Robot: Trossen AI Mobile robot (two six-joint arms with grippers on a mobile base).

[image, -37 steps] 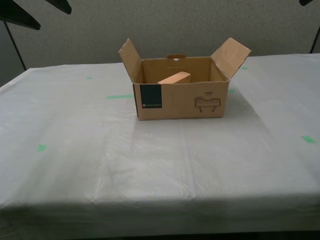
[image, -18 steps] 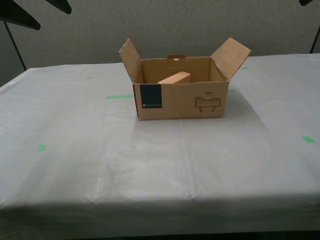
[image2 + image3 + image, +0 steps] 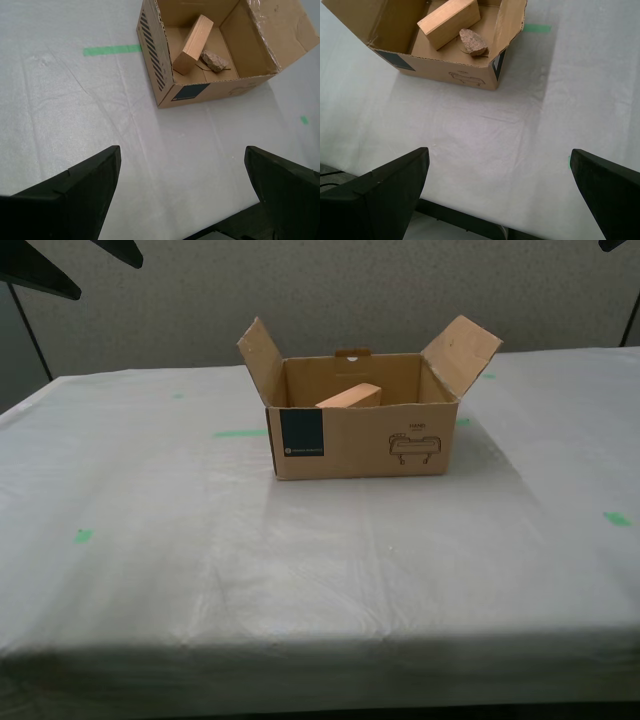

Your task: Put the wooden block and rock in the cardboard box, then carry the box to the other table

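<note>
The cardboard box [image 3: 360, 445] stands open on the other table [image 3: 300, 570], its side flaps up. Inside, the wooden block [image 3: 350, 396] leans tilted against the floor, also seen as block [image 3: 193, 44] and block [image 3: 449, 21]. The rock [image 3: 215, 61], also rock [image 3: 473, 42], lies beside it on the box floor and is hidden in the exterior view. My first gripper [image 3: 498, 151] and my second gripper [image 3: 181, 150] both hang open above the sheet, well apart from the box [image 3: 152, 50] [image 3: 445, 72], holding nothing.
Green tape marks [image 3: 240, 433] [image 3: 83, 535] [image 3: 617, 519] dot the wrinkled sheet. The table's front edge [image 3: 320, 645] runs across the exterior view's bottom. Dark arm parts [image 3: 40, 270] show at that view's top corners. A grey wall stands behind.
</note>
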